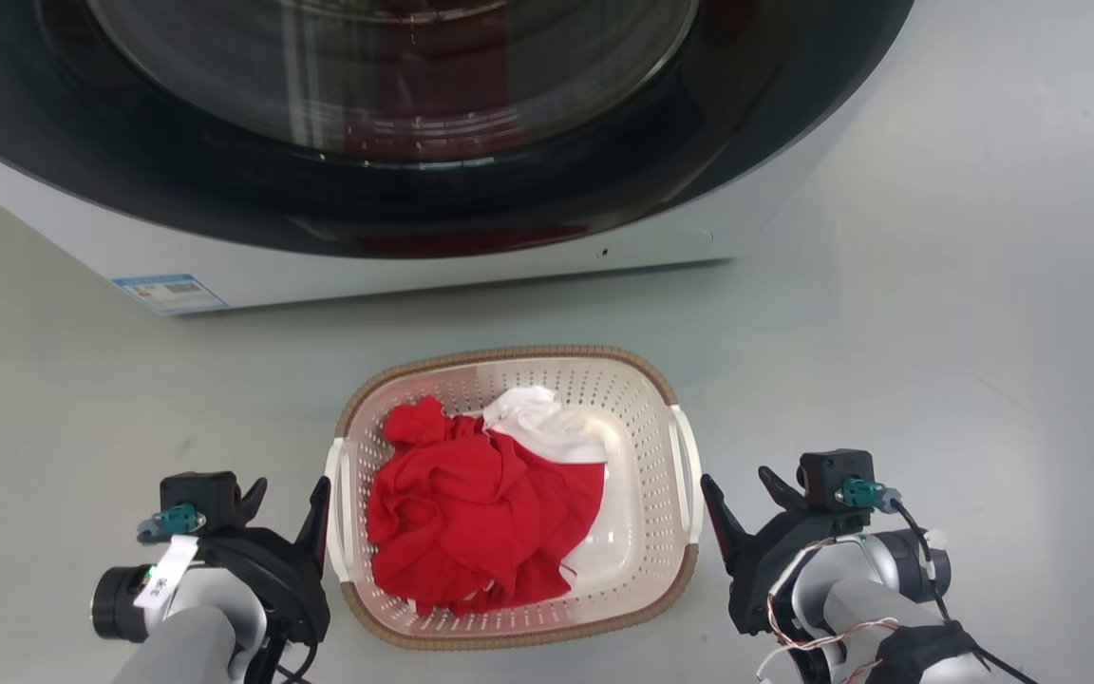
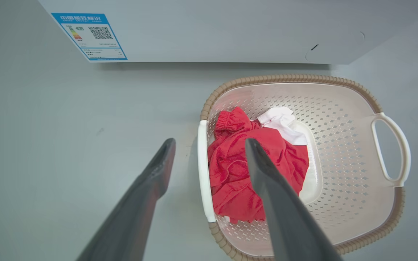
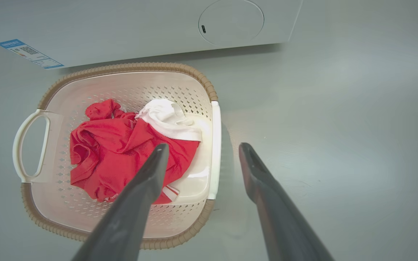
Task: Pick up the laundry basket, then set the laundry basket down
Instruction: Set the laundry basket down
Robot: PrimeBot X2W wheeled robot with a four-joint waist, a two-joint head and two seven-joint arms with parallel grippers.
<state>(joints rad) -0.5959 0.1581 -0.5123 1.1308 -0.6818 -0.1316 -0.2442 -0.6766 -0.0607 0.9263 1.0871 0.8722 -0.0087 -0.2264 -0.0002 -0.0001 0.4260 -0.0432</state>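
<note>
The left claw (image 1: 289, 494) and right claw (image 1: 737, 483), both spread wide and released, flank the laundry basket (image 1: 509, 353) on the floor (image 1: 927, 313).

silver forearms (image 1: 191, 638), black fingers (image 1: 317, 521), teal connectors (image 1: 177, 519), red-white wires (image 1: 832, 639), white tag (image 1: 162, 575).

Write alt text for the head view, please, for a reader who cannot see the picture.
A cream laundry basket with a brown rim sits on a grey floor before a washing machine, holding a crumpled red garment and a white cloth. The robot's left gripper and right gripper, both open, flank its two side handles.
</note>
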